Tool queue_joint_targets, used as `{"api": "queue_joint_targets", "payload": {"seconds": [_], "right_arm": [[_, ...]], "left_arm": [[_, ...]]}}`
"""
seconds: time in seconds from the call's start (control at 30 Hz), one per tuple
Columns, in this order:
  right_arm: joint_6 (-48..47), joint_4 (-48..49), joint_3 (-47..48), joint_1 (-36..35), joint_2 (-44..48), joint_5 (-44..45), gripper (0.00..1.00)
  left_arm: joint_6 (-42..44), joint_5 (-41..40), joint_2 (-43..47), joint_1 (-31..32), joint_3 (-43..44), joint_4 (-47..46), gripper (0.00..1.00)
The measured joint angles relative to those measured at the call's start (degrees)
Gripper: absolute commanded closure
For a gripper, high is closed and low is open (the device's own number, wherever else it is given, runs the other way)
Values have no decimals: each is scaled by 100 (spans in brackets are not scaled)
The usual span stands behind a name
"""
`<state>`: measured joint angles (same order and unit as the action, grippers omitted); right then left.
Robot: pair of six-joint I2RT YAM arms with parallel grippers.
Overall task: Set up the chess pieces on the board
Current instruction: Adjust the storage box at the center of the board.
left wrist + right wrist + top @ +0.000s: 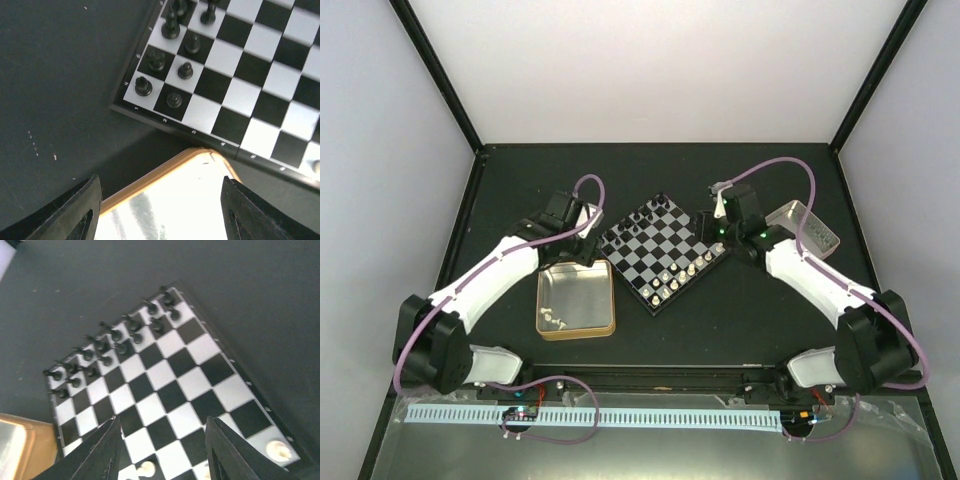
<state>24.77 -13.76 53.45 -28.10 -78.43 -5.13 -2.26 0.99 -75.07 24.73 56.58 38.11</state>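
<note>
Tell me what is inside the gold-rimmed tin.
A few small chess pieces lie in the near-left corner of the gold-rimmed tin; elsewhere its floor looks bare. The left gripper hides part of its far edge.

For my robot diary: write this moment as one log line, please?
left pincer open over tin | right pincer open over board | black pieces in two rows

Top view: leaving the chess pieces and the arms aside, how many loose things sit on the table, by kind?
chessboard: 1
gold-rimmed tin: 1
silver tray: 1
Total: 3
</note>
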Motion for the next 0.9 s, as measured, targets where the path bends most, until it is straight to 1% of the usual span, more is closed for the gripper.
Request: {"api": "queue_joint_targets", "payload": {"seconds": [0.17,0.23,0.3,0.43,0.5,0.57,0.73,0.83,0.9], "right_arm": [[-111,-352,118,540,-175,-98,52],[-232,-459,227,667,-243,-83,52],[-389,-588,378,772,-302,-33,52],[-691,-691,601,866,-326,166,52],[-802,-704,623,887,-326,258,52],[-876,-763,623,896,-326,354,52],[-935,-872,625,896,-326,415,52],[-907,-907,632,896,-326,389,52],[-868,-911,632,896,-326,323,52]], "left_arm": [[946,-192,-367,66,-4,24,34],[1285,-212,-509,74,24,52,36],[1486,-221,-767,74,144,160,40],[1788,-186,-1443,74,509,374,42],[1904,-120,-1587,74,527,461,44],[2015,-42,-1620,74,520,610,47],[2197,46,-1521,74,361,621,63],[2238,24,-1453,74,197,566,65],[2256,-15,-1357,74,2,413,69]]}}
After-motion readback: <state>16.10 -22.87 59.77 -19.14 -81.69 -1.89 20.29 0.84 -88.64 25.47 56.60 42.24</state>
